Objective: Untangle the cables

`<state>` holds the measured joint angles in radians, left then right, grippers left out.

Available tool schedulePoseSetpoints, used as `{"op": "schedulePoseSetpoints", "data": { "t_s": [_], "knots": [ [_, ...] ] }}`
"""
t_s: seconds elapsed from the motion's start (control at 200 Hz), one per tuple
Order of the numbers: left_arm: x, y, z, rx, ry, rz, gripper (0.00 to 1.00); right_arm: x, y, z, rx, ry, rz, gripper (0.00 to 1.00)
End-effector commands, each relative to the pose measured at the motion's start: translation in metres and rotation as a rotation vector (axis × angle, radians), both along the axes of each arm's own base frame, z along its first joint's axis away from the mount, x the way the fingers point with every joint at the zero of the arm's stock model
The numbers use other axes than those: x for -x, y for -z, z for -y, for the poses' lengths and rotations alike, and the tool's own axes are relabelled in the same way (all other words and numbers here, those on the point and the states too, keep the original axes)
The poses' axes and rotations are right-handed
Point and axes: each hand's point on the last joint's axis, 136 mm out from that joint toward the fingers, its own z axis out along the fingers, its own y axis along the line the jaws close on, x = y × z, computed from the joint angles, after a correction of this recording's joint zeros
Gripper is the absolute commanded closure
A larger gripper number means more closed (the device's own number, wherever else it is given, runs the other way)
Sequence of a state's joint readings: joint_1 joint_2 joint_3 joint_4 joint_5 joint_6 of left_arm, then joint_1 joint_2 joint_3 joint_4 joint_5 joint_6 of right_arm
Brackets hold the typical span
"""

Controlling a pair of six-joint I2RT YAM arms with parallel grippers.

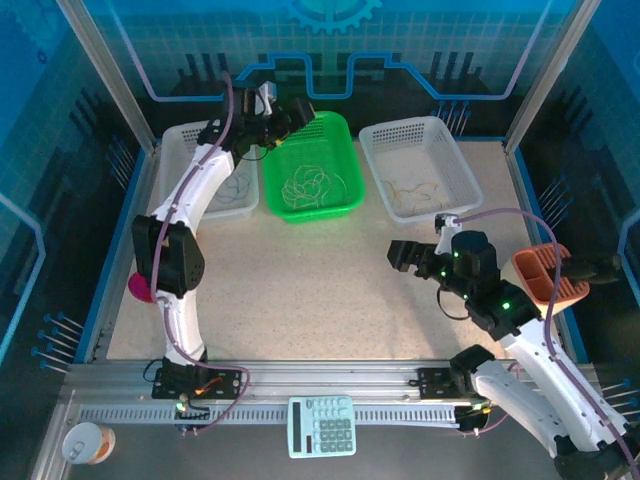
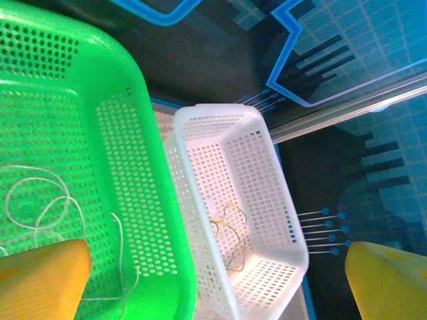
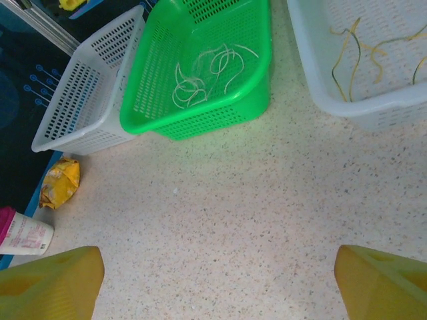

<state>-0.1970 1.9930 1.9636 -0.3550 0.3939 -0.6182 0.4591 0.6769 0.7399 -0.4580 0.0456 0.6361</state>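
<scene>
The whitish cables (image 1: 312, 185) curl in the green basket (image 1: 312, 213) at the table's (image 1: 300, 290) far edge. The yellowish cables (image 1: 415, 190) lie in the white basket (image 3: 373, 110) on its right. The left gripper (image 2: 215, 245) and the right gripper (image 3: 217, 250) gape, holding nothing. Print on the cup (image 3: 23, 233) is illegible.

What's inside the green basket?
Thin whitish cables curl in loose loops on the floor of the green basket. Nothing else shows inside. Where the loops cross, the lower strands are covered, so their paths cannot be followed.
</scene>
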Motion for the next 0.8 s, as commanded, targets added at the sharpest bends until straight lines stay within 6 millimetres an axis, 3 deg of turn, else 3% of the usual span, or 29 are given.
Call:
{"op": "schedulePoseSetpoints", "data": {
  "t_s": [0.0,0.205,0.425,0.625,0.795],
  "knots": [
    [0.024,-0.039,-0.012,-0.104,0.021,0.093,0.01,0.001,-0.015,0.005,0.037,0.01,0.039,0.01],
    [0.07,-0.062,-0.022,-0.122,0.028,0.194,0.01,-0.008,-0.022,0.017,0.12,0.062,0.075,0.0],
    [0.139,-0.066,-0.048,-0.187,-0.041,0.313,0.01,-0.023,-0.014,0.045,0.265,0.197,0.108,0.0],
    [0.186,-0.044,-0.091,-0.313,-0.216,0.463,0.01,-0.039,0.009,0.064,0.291,0.337,0.18,0.0],
    [0.211,0.0,-0.142,-0.533,-0.426,0.555,0.01,-0.048,0.023,0.074,0.468,0.353,0.209,0.0]
  ]
}}
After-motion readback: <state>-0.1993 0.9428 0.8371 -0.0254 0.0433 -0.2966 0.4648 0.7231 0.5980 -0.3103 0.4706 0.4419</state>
